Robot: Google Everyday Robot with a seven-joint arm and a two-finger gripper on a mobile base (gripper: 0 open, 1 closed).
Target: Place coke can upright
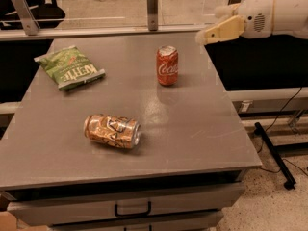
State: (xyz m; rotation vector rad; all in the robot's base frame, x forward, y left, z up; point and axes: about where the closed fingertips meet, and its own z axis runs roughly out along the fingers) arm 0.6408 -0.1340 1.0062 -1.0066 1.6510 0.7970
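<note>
Red coke can [167,65], white script, silver top, stands upright on the grey surface [192,129]. The gripper [210,25] hovers over the far right edge, jaws apart and empty.

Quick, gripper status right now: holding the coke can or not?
Gripper: open, holding nothing, in the air near the far right corner of the table, apart from the upright coke can.

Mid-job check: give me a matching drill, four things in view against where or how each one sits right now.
1 coke can
2 gold-brown can
3 green chip bag
4 gripper

A on its side, front left
B in the air, far right, touching nothing
C upright, far centre
D lying flat, far left

Pairs: 1-C, 2-A, 3-D, 4-B
</note>
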